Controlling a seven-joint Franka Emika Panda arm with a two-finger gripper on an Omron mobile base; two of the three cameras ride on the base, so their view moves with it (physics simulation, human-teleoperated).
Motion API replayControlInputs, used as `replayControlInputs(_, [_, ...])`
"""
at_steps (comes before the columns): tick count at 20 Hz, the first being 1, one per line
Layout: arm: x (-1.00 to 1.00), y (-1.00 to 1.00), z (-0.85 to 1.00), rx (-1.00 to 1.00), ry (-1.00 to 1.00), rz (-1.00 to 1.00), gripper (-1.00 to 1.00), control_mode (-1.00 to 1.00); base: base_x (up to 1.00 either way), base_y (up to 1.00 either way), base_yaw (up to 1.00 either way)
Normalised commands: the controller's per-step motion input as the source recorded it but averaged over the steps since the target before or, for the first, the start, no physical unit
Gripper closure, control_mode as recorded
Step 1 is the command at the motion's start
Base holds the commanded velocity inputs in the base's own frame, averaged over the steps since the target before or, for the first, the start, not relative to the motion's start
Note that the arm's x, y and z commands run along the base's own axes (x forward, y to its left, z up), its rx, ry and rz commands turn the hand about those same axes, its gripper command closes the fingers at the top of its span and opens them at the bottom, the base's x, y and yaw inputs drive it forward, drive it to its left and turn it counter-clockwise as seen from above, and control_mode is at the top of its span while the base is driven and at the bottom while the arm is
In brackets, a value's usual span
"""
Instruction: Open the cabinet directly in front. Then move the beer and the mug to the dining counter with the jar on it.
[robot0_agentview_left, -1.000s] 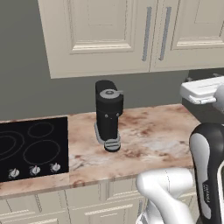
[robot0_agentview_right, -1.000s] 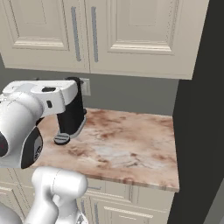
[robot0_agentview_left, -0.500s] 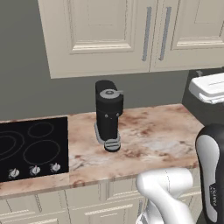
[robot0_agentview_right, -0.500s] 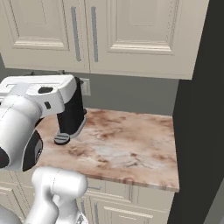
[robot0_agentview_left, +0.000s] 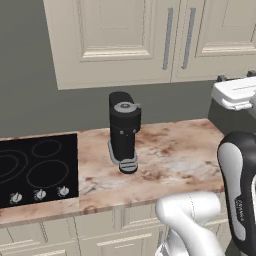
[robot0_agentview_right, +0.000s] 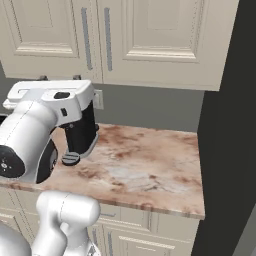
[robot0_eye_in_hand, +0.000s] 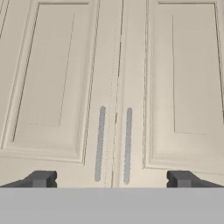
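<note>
Hand risen toward closed cabinet (robot0_eye_in_hand: 116, 65), pincer (robot0_eye_in_hand: 111, 179) wide open, empty, facing grey handles (robot0_eye_in_hand: 99, 144).

Almost nothing can be read here; the robot arm (robot0_agentview_left: 239, 195) carries small light lettering down its black part in the left base view, too blurred to make out; the cabinet (robot0_eye_in_hand: 116, 87) doors bear no writing, label or number; the black coffee machine (robot0_agentview_left: 124, 131) shows no brand mark; the cooktop (robot0_agentview_left: 35, 170) has round knobs with marks too small to tell.
</note>
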Motion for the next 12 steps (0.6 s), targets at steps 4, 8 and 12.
replayControlInputs(4, [0.64, -0.09, 0.00, 0.03, -0.01, 0.00, -1.00, -1.00, 0.00, 0.00, 0.00])
replayControlInputs(8, [0.71, -0.05, 0.00, 0.02, 0.00, 0.00, -1.00, -1.00, 0.00, 0.00, 0.00])
replayControlInputs(12, [0.78, -0.03, 0.00, 0.00, 0.02, 0.00, -1.00, -1.00, 0.00, 0.00, 0.00])
